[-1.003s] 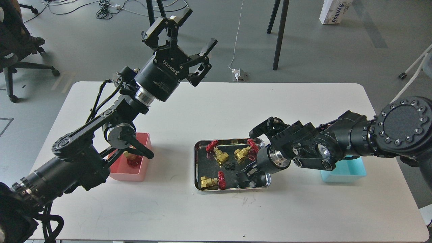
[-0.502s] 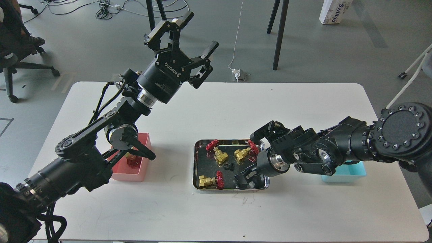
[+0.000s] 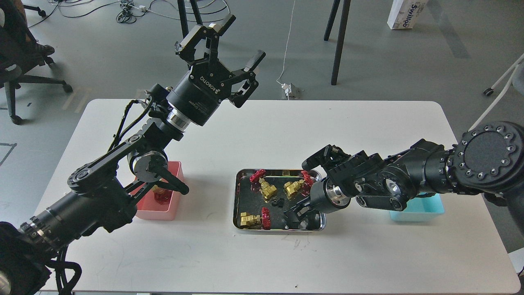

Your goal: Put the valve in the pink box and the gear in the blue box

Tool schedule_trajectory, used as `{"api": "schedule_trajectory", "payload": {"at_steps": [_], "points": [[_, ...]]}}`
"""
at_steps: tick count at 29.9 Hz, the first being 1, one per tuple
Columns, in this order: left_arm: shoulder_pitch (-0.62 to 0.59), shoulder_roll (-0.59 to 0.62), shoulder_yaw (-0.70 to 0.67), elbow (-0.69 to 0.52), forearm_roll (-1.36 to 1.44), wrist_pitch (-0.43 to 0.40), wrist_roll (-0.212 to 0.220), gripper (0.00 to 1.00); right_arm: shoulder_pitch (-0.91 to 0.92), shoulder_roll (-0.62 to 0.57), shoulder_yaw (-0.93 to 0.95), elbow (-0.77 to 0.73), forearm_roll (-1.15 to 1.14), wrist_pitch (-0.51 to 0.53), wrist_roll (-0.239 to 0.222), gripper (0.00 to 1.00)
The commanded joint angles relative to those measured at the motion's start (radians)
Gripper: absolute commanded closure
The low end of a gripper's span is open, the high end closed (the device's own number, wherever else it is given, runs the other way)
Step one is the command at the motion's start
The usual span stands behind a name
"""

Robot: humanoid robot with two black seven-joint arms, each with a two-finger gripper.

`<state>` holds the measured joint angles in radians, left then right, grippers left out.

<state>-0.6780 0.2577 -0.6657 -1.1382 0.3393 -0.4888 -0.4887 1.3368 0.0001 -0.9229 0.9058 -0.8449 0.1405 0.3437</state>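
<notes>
Single head view, looking forward and down (mid-range), table (image 3: 262,262)

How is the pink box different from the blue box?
The pink box sits on the table's left; the blue box sits on its right. The pink box holds a valve; the blue box's inside is mostly hidden behind the right arm. Both are open-topped bins.
</notes>
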Motion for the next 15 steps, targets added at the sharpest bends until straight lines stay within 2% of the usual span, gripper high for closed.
{"api": "schedule_trajectory", "payload": {"at_steps": [1,9,15], "points": [[0.0,0.0,0.0,0.0,0.0,0.0,0.0,0.15,0.007,0.0,-0.005,0.005,-0.002,0.004,0.006,0.46],[0.005,0.0,0.0,0.0,0.0,0.0,0.0,0.15,0.019,0.0,-0.014,0.018,-0.033,0.005,0.044,0.46],[0.006,0.0,0.0,0.0,0.001,0.0,0.0,0.15,0.018,0.0,-0.022,0.018,-0.037,0.007,0.046,0.46]]}}
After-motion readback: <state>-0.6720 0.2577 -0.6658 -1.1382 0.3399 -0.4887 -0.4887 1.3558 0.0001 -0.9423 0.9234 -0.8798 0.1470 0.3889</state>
